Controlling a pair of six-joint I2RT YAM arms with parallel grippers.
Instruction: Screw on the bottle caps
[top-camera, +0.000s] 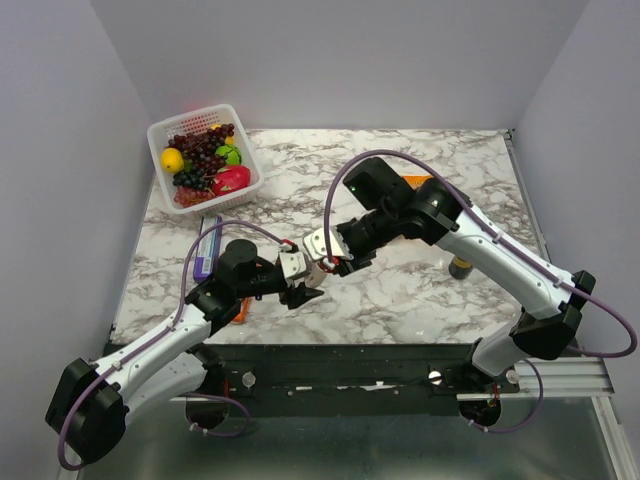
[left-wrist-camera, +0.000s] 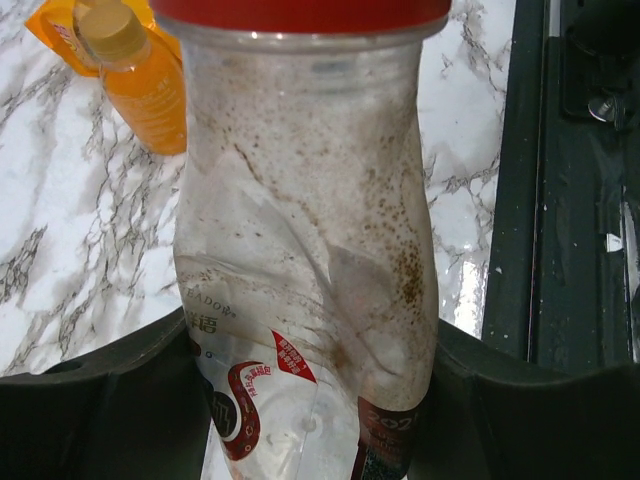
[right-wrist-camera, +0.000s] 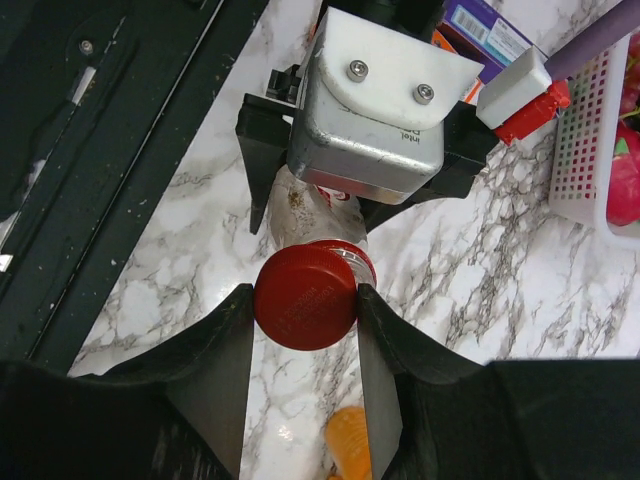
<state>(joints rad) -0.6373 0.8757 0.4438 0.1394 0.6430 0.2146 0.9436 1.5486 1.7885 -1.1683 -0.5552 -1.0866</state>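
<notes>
My left gripper (top-camera: 300, 288) is shut on the body of the clear bottle (left-wrist-camera: 305, 240), which has brown specks inside and a red-and-white label. The jaws press its lower part from both sides in the left wrist view (left-wrist-camera: 310, 400). My right gripper (top-camera: 328, 263) is shut on the red cap (right-wrist-camera: 305, 297), which sits on that bottle's neck (right-wrist-camera: 300, 215); the fingers (right-wrist-camera: 225, 350) clamp the cap's sides. The orange bottle (left-wrist-camera: 150, 95) lies on the table by the right arm with a pale orange cap (left-wrist-camera: 110, 30) on its neck. It also shows in the right wrist view (right-wrist-camera: 350, 455).
A white basket (top-camera: 165, 135) of fruit stands at the back left. A purple box (top-camera: 208, 248) lies beside the left arm. A black can (top-camera: 460, 267) stands under the right arm. An orange packet (top-camera: 415, 183) lies behind the right gripper. The table's black front rail (left-wrist-camera: 580, 250) is close.
</notes>
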